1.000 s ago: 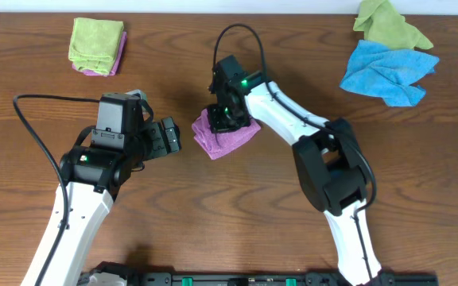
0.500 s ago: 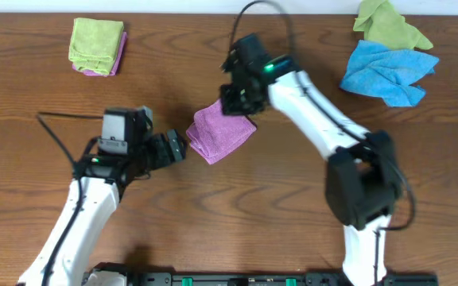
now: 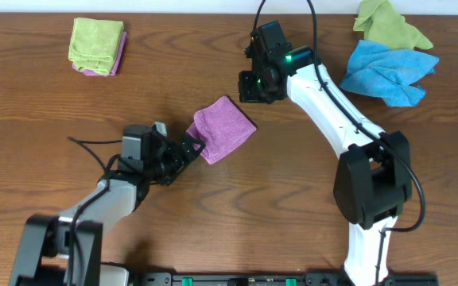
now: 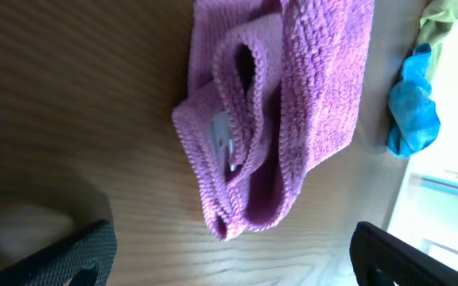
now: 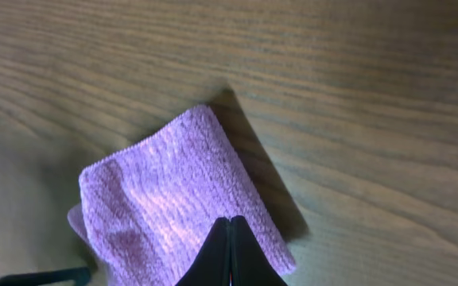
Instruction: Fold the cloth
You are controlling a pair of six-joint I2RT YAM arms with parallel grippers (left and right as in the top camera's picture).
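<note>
The purple cloth [image 3: 223,129] lies folded into a small layered square on the wooden table, mid-view. In the left wrist view [image 4: 285,119] its folded edges and a white tag face the camera. My left gripper [image 3: 191,147] is open, low on the table, its fingers [image 4: 229,258] spread either side of the cloth's near corner, not touching it. My right gripper [image 3: 253,86] is shut and empty, lifted above and behind the cloth; its closed fingertips [image 5: 230,250] show over the cloth [image 5: 173,214].
A lime green cloth on a purple one [image 3: 97,44] lies at the back left. A bright blue cloth [image 3: 388,71] and a light green cloth [image 3: 388,24] lie at the back right. Bare wooden table surrounds the folded cloth.
My right gripper has let go of the cloth and pulled back up and to the right. My left arm has dropped low and moved right, up to the cloth's near corner.
</note>
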